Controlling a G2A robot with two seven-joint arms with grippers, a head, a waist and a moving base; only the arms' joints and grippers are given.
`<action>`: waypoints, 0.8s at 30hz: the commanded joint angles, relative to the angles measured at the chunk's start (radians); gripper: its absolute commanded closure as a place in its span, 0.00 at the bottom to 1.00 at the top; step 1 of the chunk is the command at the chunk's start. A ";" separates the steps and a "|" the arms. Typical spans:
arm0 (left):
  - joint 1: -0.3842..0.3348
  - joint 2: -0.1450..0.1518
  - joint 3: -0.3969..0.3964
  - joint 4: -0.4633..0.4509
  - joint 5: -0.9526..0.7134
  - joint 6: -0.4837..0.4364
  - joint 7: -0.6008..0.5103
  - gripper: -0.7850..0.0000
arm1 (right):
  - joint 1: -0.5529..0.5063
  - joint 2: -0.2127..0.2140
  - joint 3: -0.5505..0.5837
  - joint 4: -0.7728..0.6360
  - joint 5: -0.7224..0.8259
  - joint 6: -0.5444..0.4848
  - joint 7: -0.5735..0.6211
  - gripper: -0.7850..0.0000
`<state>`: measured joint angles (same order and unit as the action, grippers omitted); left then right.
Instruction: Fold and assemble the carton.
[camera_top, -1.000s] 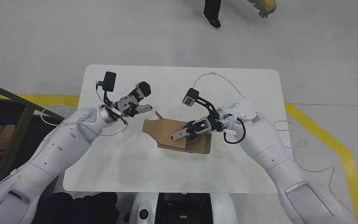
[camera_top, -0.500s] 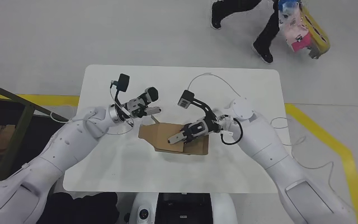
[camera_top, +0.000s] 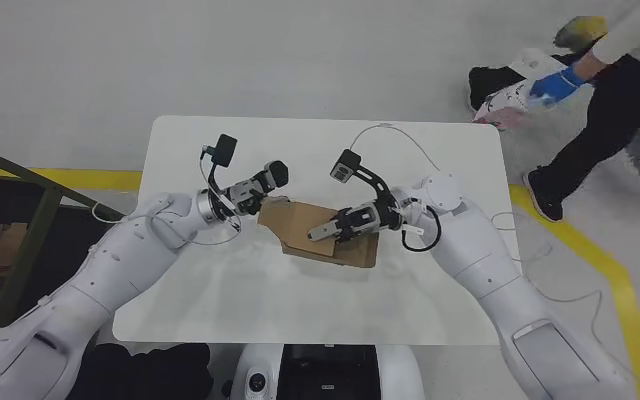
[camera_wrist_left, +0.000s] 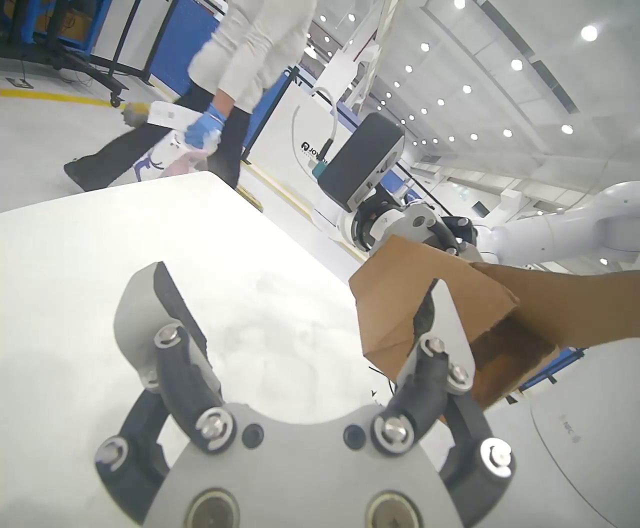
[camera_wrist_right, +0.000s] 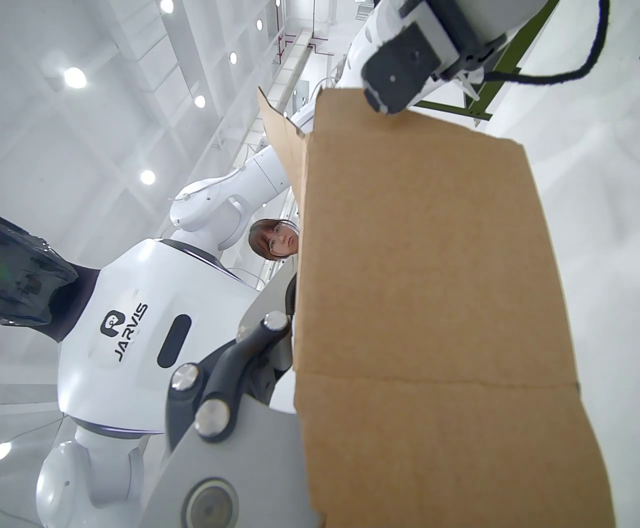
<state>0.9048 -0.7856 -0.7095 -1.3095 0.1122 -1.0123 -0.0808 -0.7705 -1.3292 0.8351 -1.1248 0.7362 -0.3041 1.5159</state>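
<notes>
Elbows bent, both arms angle inward over the table (camera_top: 200, 290) and meet at the carton (camera_top: 300, 222) in its middle. The left gripper (camera_wrist_left: 295, 290) is spread wide, one finger (camera_wrist_left: 447, 320) tucked inside the carton's raised end flap, the other clear of it above bare tabletop. The right gripper (camera_top: 325, 230) clamps the carton's opposite panel.
</notes>
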 joint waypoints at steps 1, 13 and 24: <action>0.019 0.005 -0.011 -0.009 -0.014 0.000 -0.006 0.00 | -0.001 0.000 0.001 0.002 0.000 0.001 0.001 1.00; 0.083 0.023 -0.065 -0.064 -0.038 0.000 -0.067 0.00 | 0.005 -0.011 -0.009 0.017 0.002 -0.002 -0.002 1.00; 0.098 0.019 -0.089 -0.082 -0.034 0.000 -0.108 0.00 | 0.005 -0.020 -0.019 0.012 0.002 0.000 0.000 1.00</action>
<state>1.0024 -0.7653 -0.7969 -1.3902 0.0757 -1.0123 -0.1861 -0.7657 -1.3488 0.8168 -1.1121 0.7396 -0.3049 1.5152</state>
